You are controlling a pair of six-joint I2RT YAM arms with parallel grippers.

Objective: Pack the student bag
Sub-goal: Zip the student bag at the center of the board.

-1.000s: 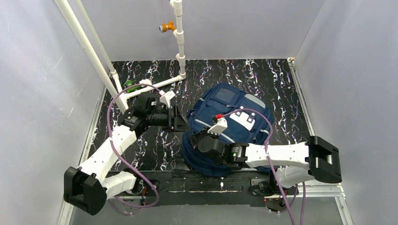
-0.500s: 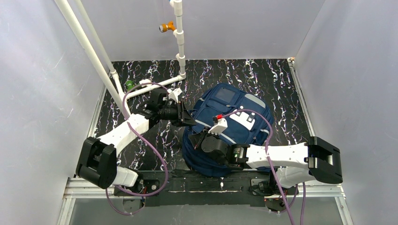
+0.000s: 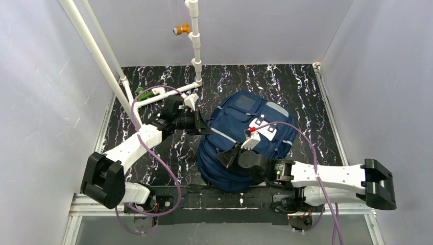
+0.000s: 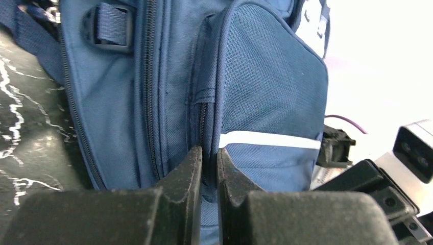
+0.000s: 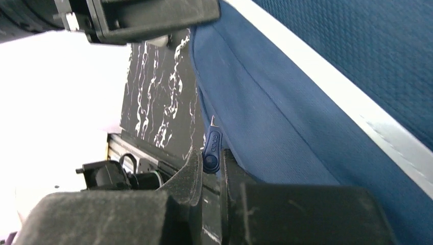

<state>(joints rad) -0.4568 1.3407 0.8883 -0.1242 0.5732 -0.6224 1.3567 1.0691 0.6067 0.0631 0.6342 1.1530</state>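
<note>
The student bag (image 3: 255, 132), navy with grey stripes and a white patch, lies on the black marbled table (image 3: 306, 97). My left gripper (image 3: 205, 127) is at the bag's left side. In the left wrist view this gripper (image 4: 209, 152) is shut, pinching a fold of the bag (image 4: 168, 76) along a side seam under a white stripe. My right gripper (image 3: 226, 156) is at the bag's near left corner. In the right wrist view it (image 5: 210, 159) is shut on a small blue zip pull (image 5: 212, 144) at the edge of the bag (image 5: 306, 102).
A white pipe frame (image 3: 195, 56) with an orange fitting (image 3: 179, 29) stands at the back left. A small green object (image 3: 144, 95) lies by the pipe's foot. Pale walls close in the table on the left, back and right.
My left gripper has reached the bag's left side and shut on its fabric. My right arm has swung its elbow out to the right, its gripper shifting slightly right while holding the zip pull.
</note>
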